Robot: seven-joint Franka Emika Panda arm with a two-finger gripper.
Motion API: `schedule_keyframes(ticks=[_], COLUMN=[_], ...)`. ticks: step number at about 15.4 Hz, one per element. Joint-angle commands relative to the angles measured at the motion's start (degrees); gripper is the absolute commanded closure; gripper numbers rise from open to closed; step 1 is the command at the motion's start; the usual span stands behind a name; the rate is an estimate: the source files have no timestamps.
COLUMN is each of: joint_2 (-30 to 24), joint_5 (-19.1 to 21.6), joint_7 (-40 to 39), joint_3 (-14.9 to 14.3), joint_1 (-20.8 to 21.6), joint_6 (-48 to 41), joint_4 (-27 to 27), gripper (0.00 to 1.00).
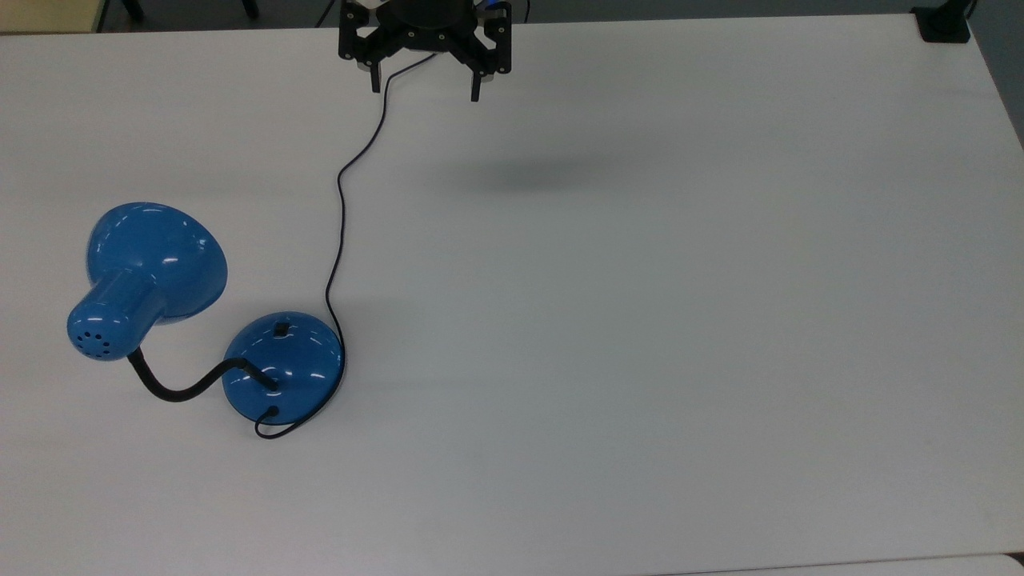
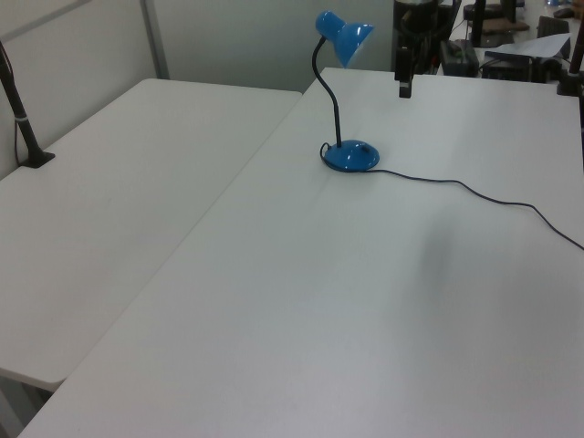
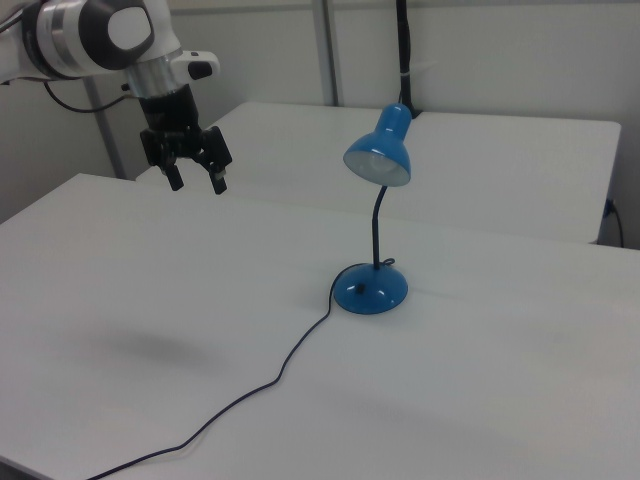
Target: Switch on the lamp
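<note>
The lamp [image 1: 284,364] is glossy blue and stands on the white table at the top view's lower left. A small black switch [image 1: 281,327] sits on its domed base. A black gooseneck [image 1: 180,390] rises to the bell-shaped shade [image 1: 152,268]. The shade's bulb looks unlit in the right view, where the lamp [image 3: 371,288] stands at centre. My gripper [image 1: 426,86] hangs high above the table at the top view's upper edge, open and empty, far from the lamp. It also appears as the gripper [image 3: 198,178] at the right view's upper left, and the gripper [image 2: 403,84] hangs to the lamp's left.
The thin black cord [image 1: 340,208] snakes from the base across the table toward the arm. A second white table [image 2: 119,173] adjoins this one. A black post clamp [image 1: 944,24] sits at the top view's upper right corner. Wide bare tabletop [image 1: 640,320] lies to the lamp's right.
</note>
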Motion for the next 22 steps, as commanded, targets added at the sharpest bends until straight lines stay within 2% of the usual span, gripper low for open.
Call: schedule_keyframes(ticks=[1, 14, 15, 18, 22], joint_2=[-0.33, -0.42, -0.42, -0.42, -0.42], joint_5=[1.09, 0.65, 0.65, 0.83, 1.0], joint_7=[-0.59, -0.67, -1.02, -1.37, -1.37], joint_3=[-0.23, -0.32, -0.32, -0.49, -0.49], joint_1=[0.0, -0.18, -0.18, -0.44, -0.71], joint_6=[-2.68, -2.95, -2.95, -2.69, -2.51], joint_4=[0.99, 1.08, 0.99, 1.16, 1.17], gripper=[0.0, 0.0, 0.1, 0.5, 0.97])
